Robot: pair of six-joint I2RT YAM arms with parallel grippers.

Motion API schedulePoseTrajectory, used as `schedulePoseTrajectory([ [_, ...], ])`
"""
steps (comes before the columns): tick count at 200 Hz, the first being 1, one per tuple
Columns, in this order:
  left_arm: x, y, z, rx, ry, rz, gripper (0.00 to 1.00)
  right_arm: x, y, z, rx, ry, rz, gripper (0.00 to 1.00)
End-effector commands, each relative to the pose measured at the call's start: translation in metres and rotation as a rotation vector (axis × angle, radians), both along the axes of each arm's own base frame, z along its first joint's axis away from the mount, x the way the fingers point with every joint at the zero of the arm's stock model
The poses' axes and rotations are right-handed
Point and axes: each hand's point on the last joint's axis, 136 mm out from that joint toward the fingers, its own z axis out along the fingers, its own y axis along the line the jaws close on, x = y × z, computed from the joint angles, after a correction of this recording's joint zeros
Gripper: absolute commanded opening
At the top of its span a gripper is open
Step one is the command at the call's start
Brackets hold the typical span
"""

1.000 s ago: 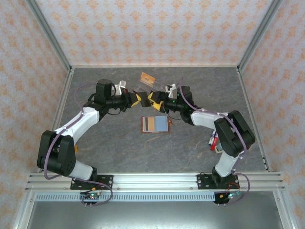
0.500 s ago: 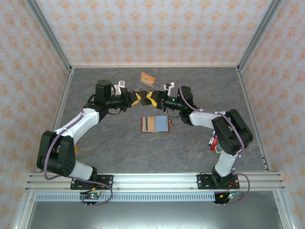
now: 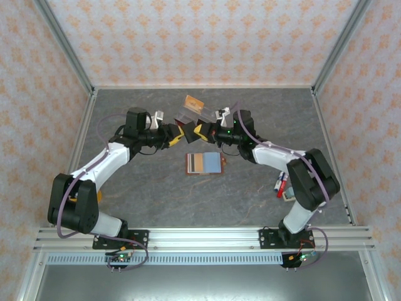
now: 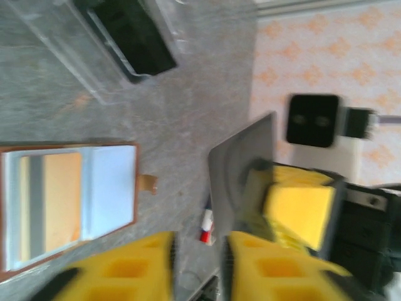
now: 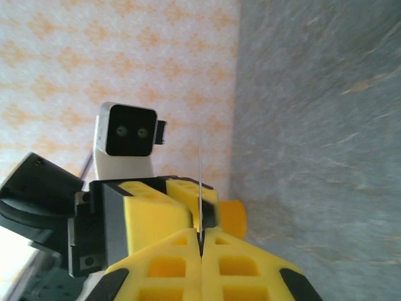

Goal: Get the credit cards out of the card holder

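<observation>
The card holder (image 3: 204, 163) lies open and flat mid-table; in the left wrist view its pale inner panel (image 4: 113, 182) sits beside a tan-orange credit card (image 4: 55, 204) tucked in a pocket. Above and behind it my two grippers meet tip to tip. My right gripper (image 3: 198, 130) (image 5: 200, 241) is shut on a thin grey credit card (image 4: 241, 169), seen edge-on in the right wrist view (image 5: 200, 182). My left gripper (image 3: 180, 133) (image 4: 198, 266) is open, and the card's lower edge stands by the inner face of its right finger.
An orange card (image 3: 194, 102) lies on the table behind the grippers. A black card in a clear sleeve (image 4: 135, 41) lies near it. Red and white pens (image 3: 281, 185) sit by the right arm's base. Patterned walls close in the back and sides.
My right gripper has closed onto the grey card. My left gripper, shut on it before, has opened its jaws and drawn back slightly to the left.
</observation>
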Motion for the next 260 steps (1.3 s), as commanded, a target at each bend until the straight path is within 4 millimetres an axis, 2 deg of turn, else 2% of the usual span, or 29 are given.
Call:
schedulePoseTrajectory([
  [1,-0.002,0.024,-0.007,0.207,0.016,0.03,0.53,0.007,-0.029,0.007,-0.268,-0.173,-0.065,0.0],
  [12,-0.003,0.038,-0.013,0.314,0.02,0.043,0.56,0.014,-0.047,0.003,-0.43,-0.245,-0.109,0.0],
  [24,-0.001,0.055,-0.018,0.424,0.012,0.084,0.64,0.022,-0.065,0.002,-0.585,-0.317,-0.145,0.0],
  [47,-0.002,0.079,-0.028,0.548,0.016,0.161,0.74,0.036,-0.08,0.006,-0.784,-0.457,-0.112,0.0],
  [77,-0.003,0.098,-0.033,0.631,0.012,0.231,0.9,0.051,-0.08,-0.002,-0.941,-0.607,0.004,0.0],
  [94,-0.005,0.106,-0.027,0.669,-0.001,0.258,0.99,0.054,-0.072,-0.009,-0.954,-0.693,0.088,0.0],
  [131,-0.018,0.128,-0.02,0.785,0.025,0.29,1.0,0.062,-0.053,-0.029,-0.957,-0.832,0.229,0.0],
  [154,-0.023,0.13,-0.021,0.805,0.039,0.271,1.0,0.067,-0.043,-0.043,-0.965,-0.878,0.33,0.0],
  [179,-0.023,0.126,-0.024,0.806,0.02,0.226,1.0,0.071,-0.03,-0.047,-0.941,-0.931,0.413,0.0],
  [212,-0.023,0.126,-0.031,0.836,0.028,0.186,1.0,0.09,-0.03,-0.062,-1.017,-0.964,0.457,0.0],
  [260,-0.019,0.111,-0.034,0.785,0.048,0.118,1.0,0.111,-0.027,-0.073,-1.078,-0.985,0.496,0.0],
])
